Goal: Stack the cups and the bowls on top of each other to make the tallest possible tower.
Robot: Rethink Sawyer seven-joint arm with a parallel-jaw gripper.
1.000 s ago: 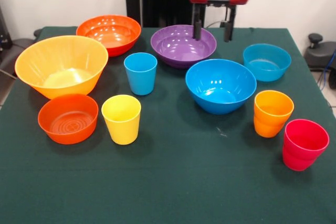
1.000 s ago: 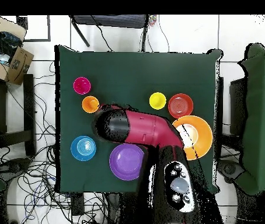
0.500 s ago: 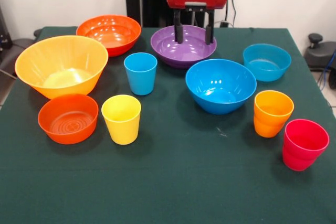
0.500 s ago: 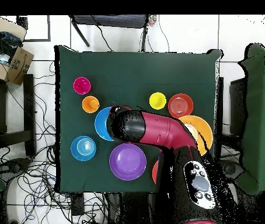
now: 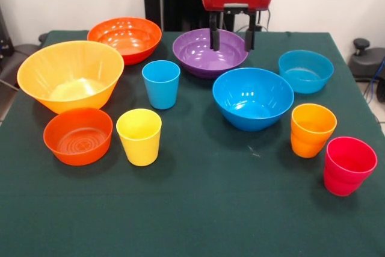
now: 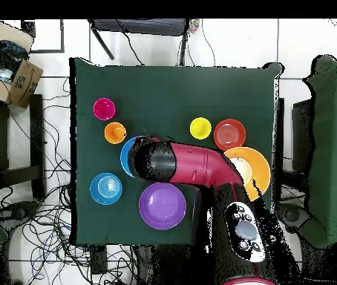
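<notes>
The gripper (image 5: 231, 35) hangs with its two thin black fingers (image 5: 214, 37) apart and holding nothing. Behind and under them sits the round glossy purple bowl (image 5: 201, 54). The big blue bowl (image 5: 252, 97), smooth and shiny plastic, stands nearer the camera than the fingers. The blue cup (image 5: 161, 83), a plain tumbler, stands to their left.

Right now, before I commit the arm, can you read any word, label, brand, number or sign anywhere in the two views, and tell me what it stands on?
No readable text in either view.
The cups and bowls, such as the blue cup and purple bowl, are plain plastic.
The cardboard box beside the table: any marking is too small to read.
The arm's button panel: no legible markings.
</notes>
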